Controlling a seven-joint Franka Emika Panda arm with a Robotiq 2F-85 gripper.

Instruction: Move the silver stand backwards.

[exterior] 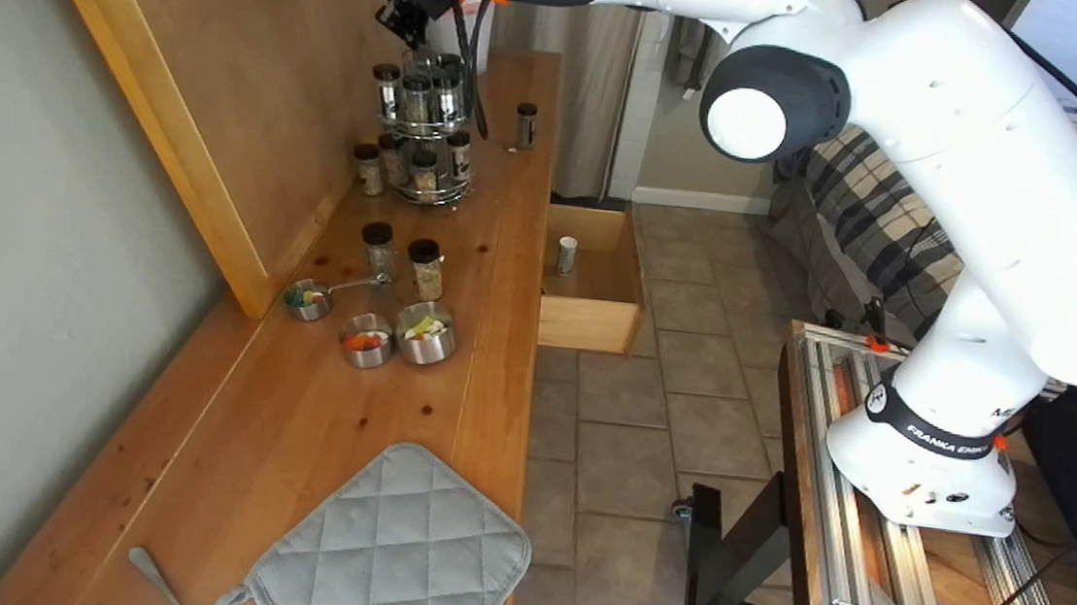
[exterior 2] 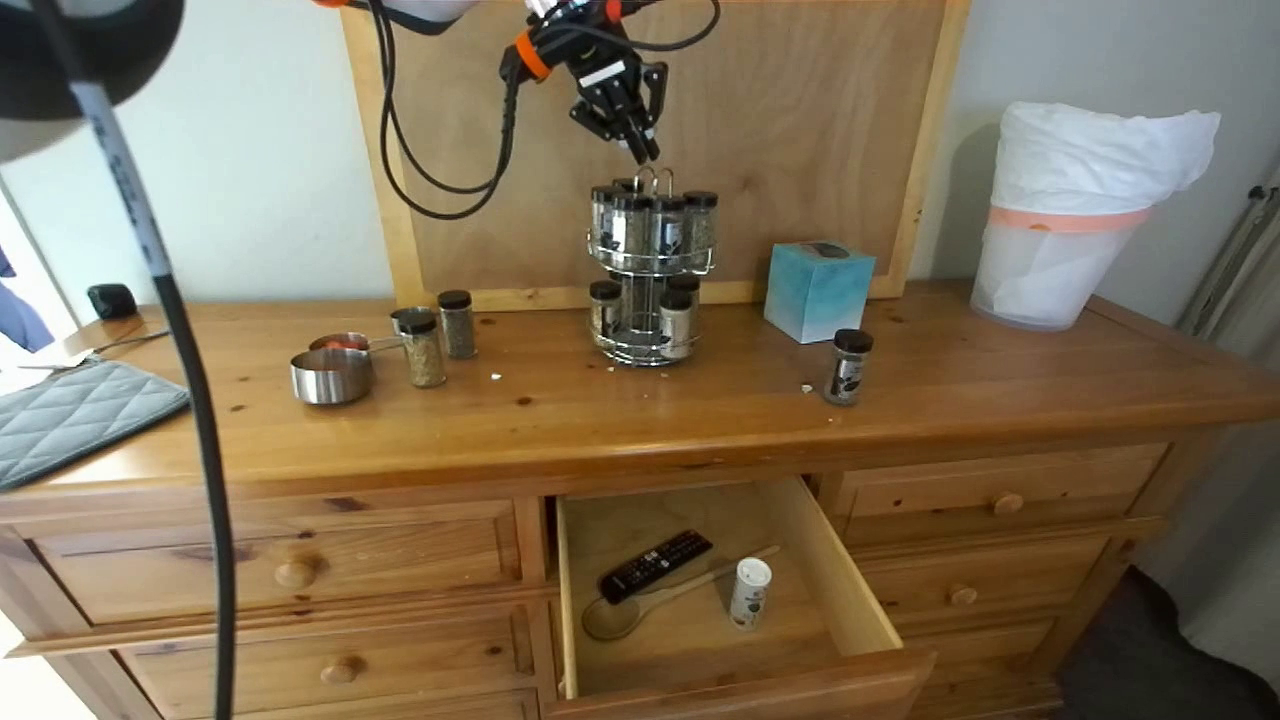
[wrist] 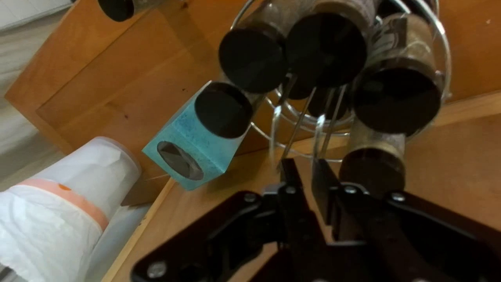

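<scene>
Gripper (wrist: 304, 169), its fingertips (wrist: 290, 172) parted by a narrow gap, pointing down just above the wire loops (wrist: 275, 117) topping the silver stand (exterior 2: 641, 300); contact cannot be told. Directly beneath the gripper, the stand carries two tiers of black-capped jars (exterior 2: 668, 228). Lower, near the stand, sits a blue box (exterior 2: 815, 295).

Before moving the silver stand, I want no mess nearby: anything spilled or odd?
Small white bits dot the dresser top near the silver stand and lone jar, possibly spilled crumbs. The drawer below stands open, perhaps forgotten.
</scene>
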